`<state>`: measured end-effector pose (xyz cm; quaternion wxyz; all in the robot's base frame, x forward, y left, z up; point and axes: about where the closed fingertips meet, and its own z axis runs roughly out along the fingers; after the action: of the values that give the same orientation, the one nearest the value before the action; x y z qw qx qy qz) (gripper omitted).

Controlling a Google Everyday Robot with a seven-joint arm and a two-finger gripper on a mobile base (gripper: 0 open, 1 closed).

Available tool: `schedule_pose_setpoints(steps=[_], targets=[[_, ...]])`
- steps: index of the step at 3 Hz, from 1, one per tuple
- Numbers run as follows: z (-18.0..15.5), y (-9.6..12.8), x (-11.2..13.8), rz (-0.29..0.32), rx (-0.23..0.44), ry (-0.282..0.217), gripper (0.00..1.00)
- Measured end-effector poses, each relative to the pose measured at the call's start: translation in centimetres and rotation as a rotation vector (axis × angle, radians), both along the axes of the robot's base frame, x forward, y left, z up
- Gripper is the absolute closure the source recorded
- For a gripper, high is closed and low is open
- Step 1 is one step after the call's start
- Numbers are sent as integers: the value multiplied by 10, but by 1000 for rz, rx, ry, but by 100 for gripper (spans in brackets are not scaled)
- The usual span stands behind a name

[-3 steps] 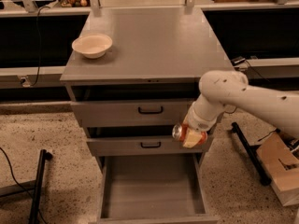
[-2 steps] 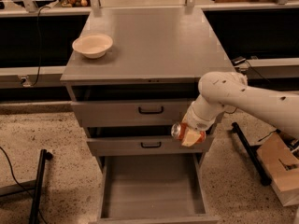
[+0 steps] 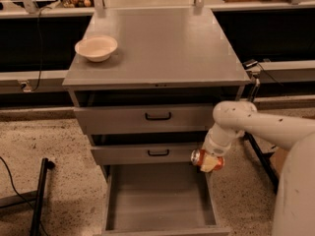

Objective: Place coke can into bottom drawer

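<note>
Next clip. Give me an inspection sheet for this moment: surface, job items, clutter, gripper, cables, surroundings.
Surface: grey cabinet top, flat, with a bowl on it.
Job's things: coke can held on its side in the air above the right edge of the open bottom drawer; not yet inside.
Clutter: cream bowl on the left of the top.
Gripper: gripper at the cabinet's right front, level with the middle drawer, fingers shut on the can.
Cables: black cable on the floor, left.
Surroundings: speckled floor; black stand at left.
</note>
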<state>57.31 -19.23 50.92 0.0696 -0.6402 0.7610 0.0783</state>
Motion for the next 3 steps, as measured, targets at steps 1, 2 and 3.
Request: schedule_pose_setpoints(steps=[1,2,3], targets=[[-76,-20,8,-74,134,-54,100],[-95,-42,11,-47,174,-94,100],[-101,-40,12,-39,181,-89,100]])
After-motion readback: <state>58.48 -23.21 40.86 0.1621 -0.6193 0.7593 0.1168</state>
